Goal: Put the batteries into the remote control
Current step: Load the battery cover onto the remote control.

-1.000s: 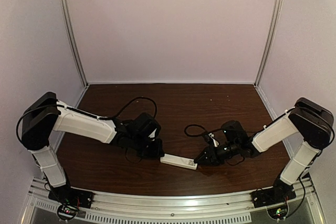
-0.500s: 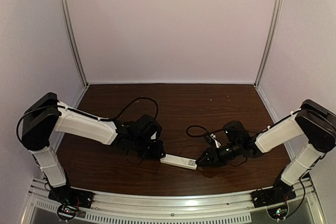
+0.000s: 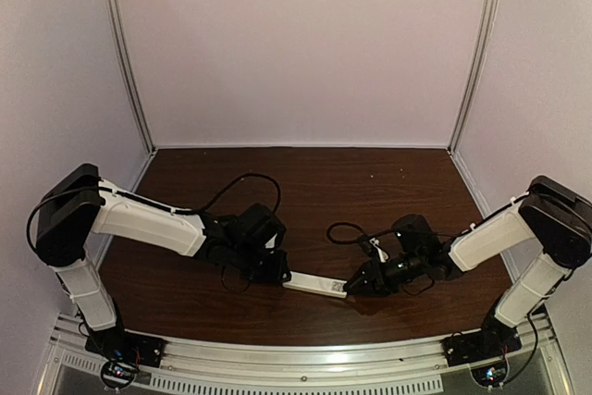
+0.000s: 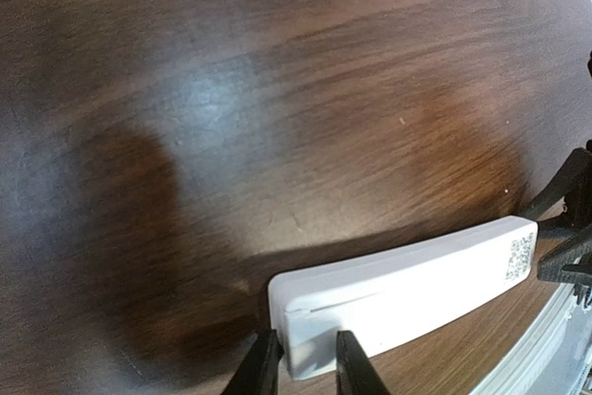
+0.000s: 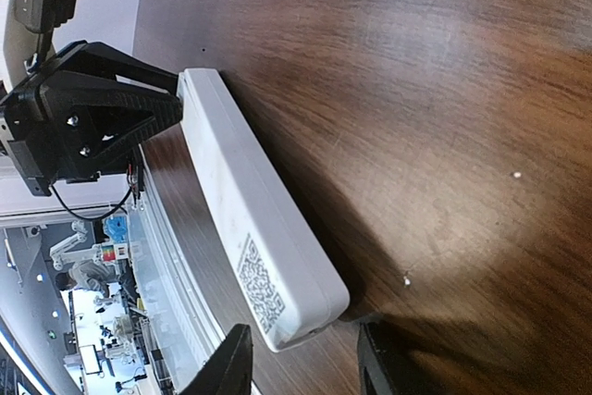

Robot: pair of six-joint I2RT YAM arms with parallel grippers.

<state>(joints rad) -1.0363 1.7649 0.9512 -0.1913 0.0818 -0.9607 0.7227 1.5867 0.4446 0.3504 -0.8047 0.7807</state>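
Remote control is lying flat on the table, label side up, between your two grippers. No batteries are showing in any view, so you can't confirm from here whether they're loaded. The back is looking closed: a thin seam is running near the remote's left end, likely the cover edge, and no open bay is showing. My read is that either loading is finished with the cover on, or it isn't yet begun. Nothing here is settling which.

Left gripper is sitting at the remote's left end, its fingers flanking that end very closely. You can't tell whether they're pinching it or just clear of it.

Right gripper is sitting at the remote's right end, the end with the QR label. Its jaws are standing parted, with a gap showing on both sides of the remote. It's holding nothing, and the remote is resting on the wood on its own there.
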